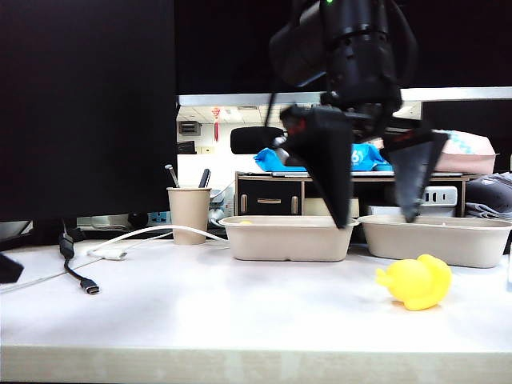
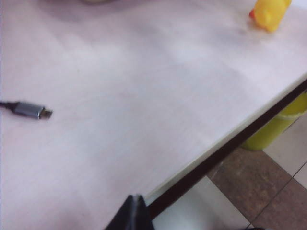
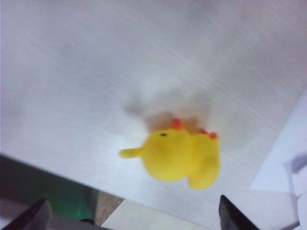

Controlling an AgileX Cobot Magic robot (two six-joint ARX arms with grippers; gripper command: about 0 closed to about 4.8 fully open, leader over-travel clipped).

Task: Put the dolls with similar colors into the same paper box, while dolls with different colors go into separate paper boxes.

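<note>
**Right gripper hangs wide over last loose duck**

From my remote desk I see the right gripper [image 1: 376, 212] hanging above the white table [image 1: 200, 296], its two dark fingers spread far apart and nothing between them. In the exterior view one fingertip sits in front of the left beige pulp-paper tray [image 1: 288, 238], the other in front of the right beige pulp-paper tray [image 1: 436, 240]. The glossy yellow rubber duck [image 1: 416, 282] lies on its side on the table, in front of the right tray and close to the front edge, apart from both fingers. The right wrist view shows the same duck [image 3: 177, 158] below and between the open fingertips, not touched. A speck of yellow shows over the rim of the left tray; I judge that to be a second duck already placed, though I cannot be sure. If so, this duck belongs in that same tray.

The left gripper [image 2: 134, 211] shows only as a dark tip over the table edge near a grey cable plug [image 2: 31, 110]; it is fully shut, and it holds nothing I can see.

To do this pick well, I would centre the fingers over the duck's round body, come straight down, and close across the widest part. The glossy surface may slip, and the table edge is near, so a sideways nudge could roll it off
</note>
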